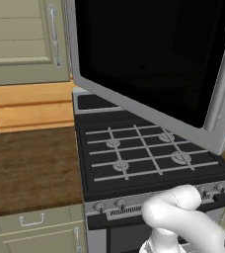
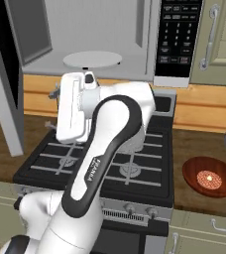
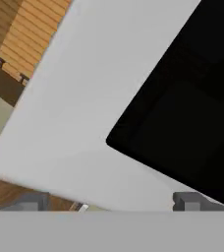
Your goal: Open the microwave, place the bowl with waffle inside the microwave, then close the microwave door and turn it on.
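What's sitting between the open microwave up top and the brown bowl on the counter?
In the right base view, nothing sits between the microwave and the bowl except the white arm, the black stove's right burners and bare wooden counter.

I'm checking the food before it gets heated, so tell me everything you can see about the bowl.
The bowl is shallow, round and glossy reddish-brown, like glazed ceramic or polished wood. It sits upright on the dark wooden counter right of the stove, below the microwave and out to its right. In its middle lies a small round pale-orange waffle. Nothing else touches it; the arm is away over the stove.
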Tool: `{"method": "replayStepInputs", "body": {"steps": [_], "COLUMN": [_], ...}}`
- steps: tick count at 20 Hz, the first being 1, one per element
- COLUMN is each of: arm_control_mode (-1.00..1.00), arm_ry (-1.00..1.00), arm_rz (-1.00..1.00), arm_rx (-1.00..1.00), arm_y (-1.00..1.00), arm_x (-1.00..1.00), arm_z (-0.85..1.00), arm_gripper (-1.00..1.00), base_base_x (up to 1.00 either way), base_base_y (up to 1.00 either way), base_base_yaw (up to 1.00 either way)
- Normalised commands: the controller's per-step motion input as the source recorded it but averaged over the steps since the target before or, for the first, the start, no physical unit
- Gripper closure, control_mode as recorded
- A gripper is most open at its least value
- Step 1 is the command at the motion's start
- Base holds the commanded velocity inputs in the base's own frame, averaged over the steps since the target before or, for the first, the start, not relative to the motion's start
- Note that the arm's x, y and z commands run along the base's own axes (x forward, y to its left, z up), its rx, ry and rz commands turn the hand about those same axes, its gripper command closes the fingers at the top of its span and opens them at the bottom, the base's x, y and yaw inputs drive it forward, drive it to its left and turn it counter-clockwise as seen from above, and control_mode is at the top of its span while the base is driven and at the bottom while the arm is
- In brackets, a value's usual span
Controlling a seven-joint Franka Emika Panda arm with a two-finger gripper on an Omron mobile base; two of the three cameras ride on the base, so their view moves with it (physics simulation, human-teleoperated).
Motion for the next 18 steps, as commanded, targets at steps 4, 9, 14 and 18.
{"method": "replayStepInputs", "body": {"steps": [4,9,14,18], "arm_control_mode": [-1.00,-1.00,-1.00,-1.00], "arm_ry": [-0.15,-0.19,-0.19,-0.19], "arm_rz": [0.35,0.31,0.30,0.20], "arm_rx": [0.00,0.00,0.00,-0.02], "arm_y": [0.89,0.98,0.97,1.00], "arm_x": [0.00,-0.01,-0.25,-0.09], "arm_z": [0.08,0.22,0.45,0.21], "arm_gripper": [-1.00,-1.00,-1.00,-1.00], "base_base_x": [0.00,0.00,0.00,0.00], "base_base_y": [0.00,0.00,0.00,0.00], "base_base_yaw": [0.00,0.00,0.00,0.00]}}
